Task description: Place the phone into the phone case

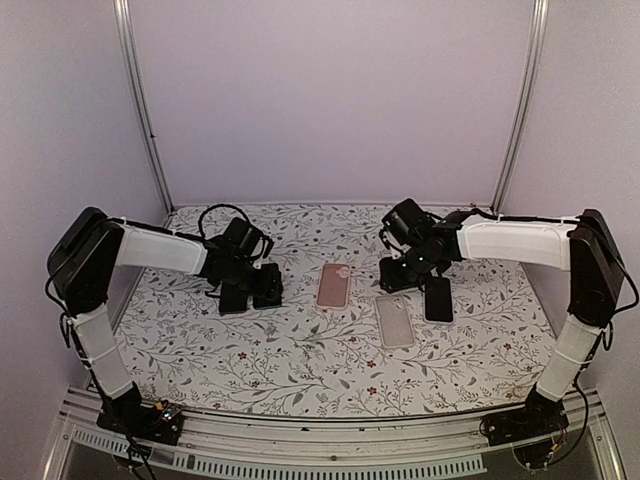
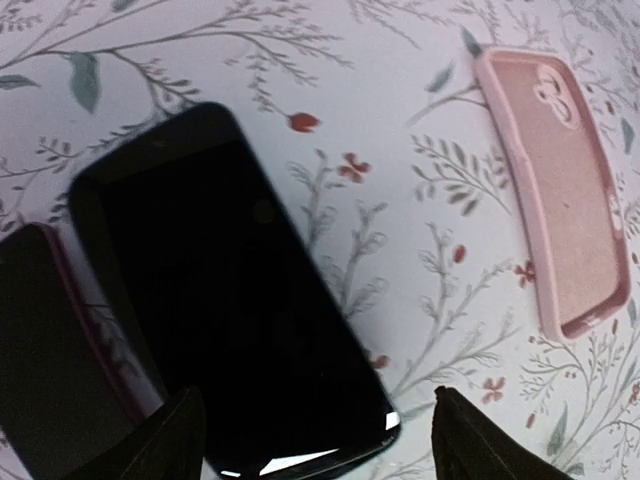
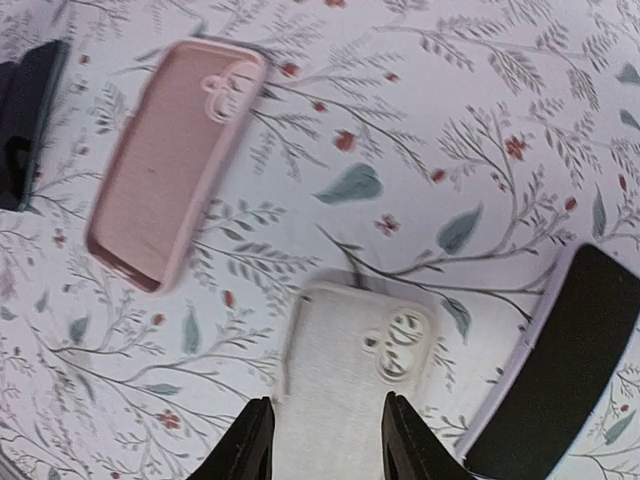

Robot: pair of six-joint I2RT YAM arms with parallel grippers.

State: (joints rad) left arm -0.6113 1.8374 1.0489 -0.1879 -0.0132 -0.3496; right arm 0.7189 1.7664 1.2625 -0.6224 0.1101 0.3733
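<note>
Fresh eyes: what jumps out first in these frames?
A busy floral-print tablecloth fills the table. At its centre lie a pink silicone phone case and, just right of it, a translucent whitish phone case. Two black slab phones sit by the left gripper, a third black phone right of the whitish case.

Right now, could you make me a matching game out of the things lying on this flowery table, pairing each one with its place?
Things:
1. matte pink phone case
2. see-through plastic phone case
3. black phone with a lilac edge

Places, seen from the top camera:
A. farthest right of the three
B. farthest left of the three
C. between the other two

Pairs: 1-B, 2-C, 3-A
</note>
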